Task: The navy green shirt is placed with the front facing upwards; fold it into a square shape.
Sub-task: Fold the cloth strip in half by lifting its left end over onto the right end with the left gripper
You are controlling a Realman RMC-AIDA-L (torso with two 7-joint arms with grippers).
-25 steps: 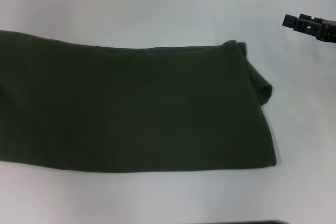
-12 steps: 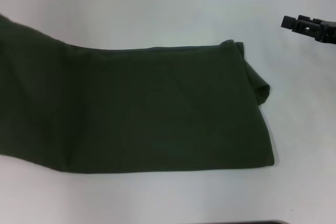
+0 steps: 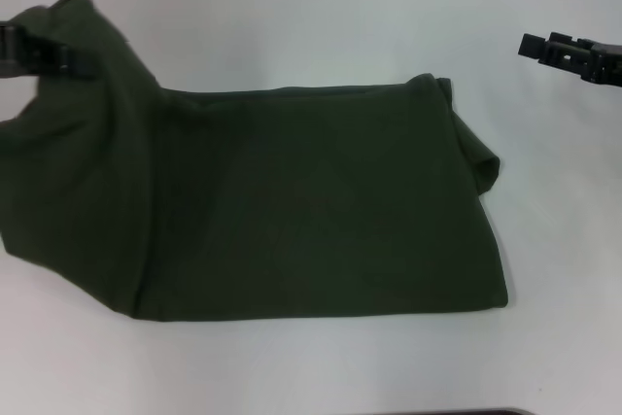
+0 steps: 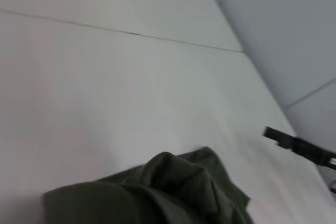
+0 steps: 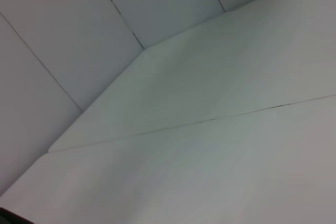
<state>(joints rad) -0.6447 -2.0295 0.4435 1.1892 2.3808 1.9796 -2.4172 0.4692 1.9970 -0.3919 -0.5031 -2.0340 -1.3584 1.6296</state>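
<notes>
- Left gripper [image 3: 58, 55] is clamped on the shirt [image 3: 311, 201], lifting its left end off the counter [image 3: 321, 17].
- Right gripper [image 3: 533, 45] hovers apart; its opening can't be told.

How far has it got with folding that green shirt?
Partway. The navy green shirt already lies as a long folded band on the white table, plain side up. In hand: the left gripper holds its left end raised, apparently to bring it across. The right gripper hangs aside, off the cloth. Left: that last fold into a square.
</notes>
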